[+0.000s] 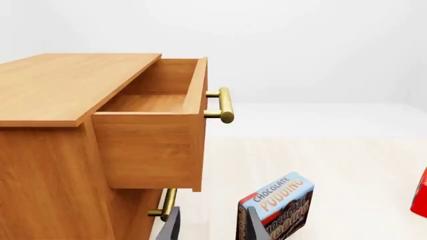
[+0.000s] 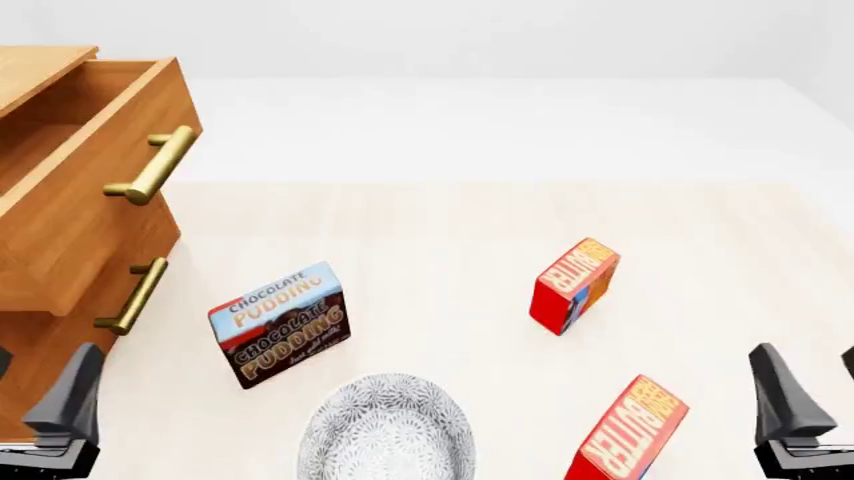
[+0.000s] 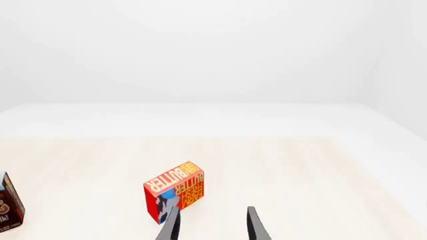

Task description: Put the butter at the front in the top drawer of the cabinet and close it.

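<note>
Honey-brown wooden cabinet (image 2: 34, 290) at far left, its deep top drawer (image 2: 94, 190) pulled out to receive the near red "BUTTER" carton (image 2: 627, 435), lying right-centre on the pale surface (image 2: 441, 230); both tools, left (image 2: 54, 415) and right (image 2: 807, 405), parted and empty; pudding box (image 2: 278, 322) and speckled bowl (image 2: 387, 430) lie between

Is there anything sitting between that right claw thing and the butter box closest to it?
No. In the front view, only bare table separates the right tool from the front butter.
</note>
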Controlling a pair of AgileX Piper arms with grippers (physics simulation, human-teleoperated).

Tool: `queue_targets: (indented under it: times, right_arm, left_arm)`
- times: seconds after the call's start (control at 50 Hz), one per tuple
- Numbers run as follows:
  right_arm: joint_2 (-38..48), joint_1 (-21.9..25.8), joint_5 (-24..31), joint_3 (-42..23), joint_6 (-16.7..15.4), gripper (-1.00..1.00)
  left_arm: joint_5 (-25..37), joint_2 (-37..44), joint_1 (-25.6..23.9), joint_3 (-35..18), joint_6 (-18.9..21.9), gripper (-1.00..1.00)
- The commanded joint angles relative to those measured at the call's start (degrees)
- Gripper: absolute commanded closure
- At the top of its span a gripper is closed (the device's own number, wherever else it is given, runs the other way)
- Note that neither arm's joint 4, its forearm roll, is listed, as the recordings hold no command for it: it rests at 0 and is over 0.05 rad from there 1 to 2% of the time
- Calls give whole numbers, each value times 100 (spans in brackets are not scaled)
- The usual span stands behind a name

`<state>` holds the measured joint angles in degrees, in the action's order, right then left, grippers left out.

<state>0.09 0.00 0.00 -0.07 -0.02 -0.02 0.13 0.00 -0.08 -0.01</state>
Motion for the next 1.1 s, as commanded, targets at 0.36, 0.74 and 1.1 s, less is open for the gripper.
queue_targets:
  times: [0.36, 0.74, 1.1]
  right_arm:
    - [-1, 0, 24, -14, -2, -100]
    - [10, 1, 25, -26, -2, -100]
    - [13, 1, 23, -27, -1, -100]
  left_arm:
    - [23, -8, 2, -7, -4, -100]
    - [250, -13, 451, -489, -912, -100]
    - [2493, 5, 212, -2161, -941, -100]
